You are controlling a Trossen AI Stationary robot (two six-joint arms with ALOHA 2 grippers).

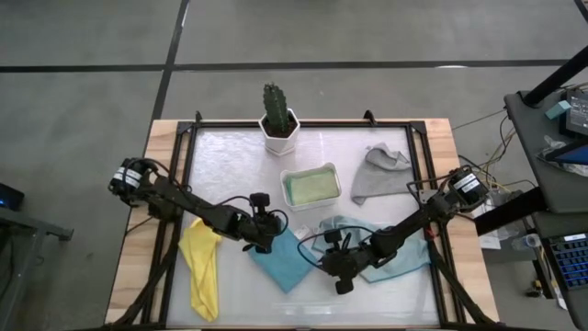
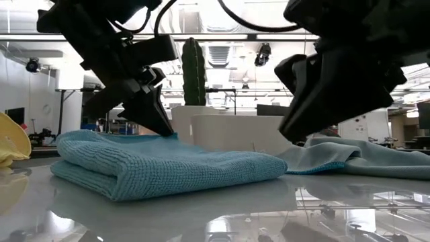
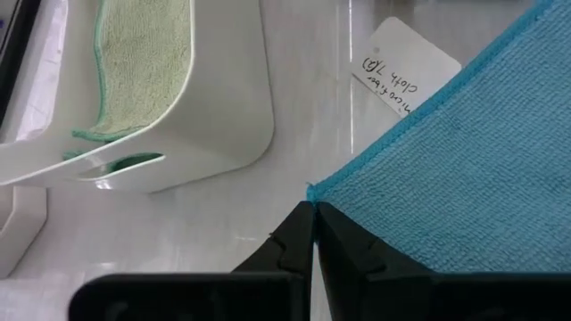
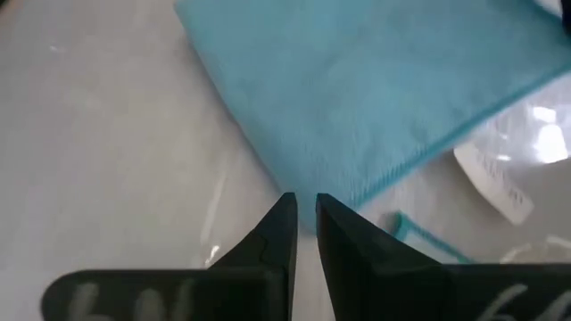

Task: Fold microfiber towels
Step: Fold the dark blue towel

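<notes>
Both jaws stand closed at neighbouring corners of the folded blue towel [image 1: 285,258].

Left of the left gripper [image 1: 267,241] the yellow towel [image 1: 202,266] lies crumpled and long, just inside the table [image 1: 303,147] frame. The left gripper's fingers [image 3: 290,245] are pressed together with their tips at one corner of the blue towel; whether they pinch the cloth I cannot tell. Beyond its tips stands the white tray [image 1: 311,185] with the green towel [image 1: 310,188] inside, and farther off a potted cactus [image 1: 277,118]. A paper label [image 3: 409,67] lies just beside the blue towel's edge. The right gripper [image 1: 340,274] has its fingers [image 4: 277,234] nearly touching, tips at the blue towel's near edge, holding nothing visible. The teal towel [image 1: 390,262] lies loosely spread beneath the right arm, and the grey towel [image 1: 378,174] lies rumpled well behind it.
</notes>
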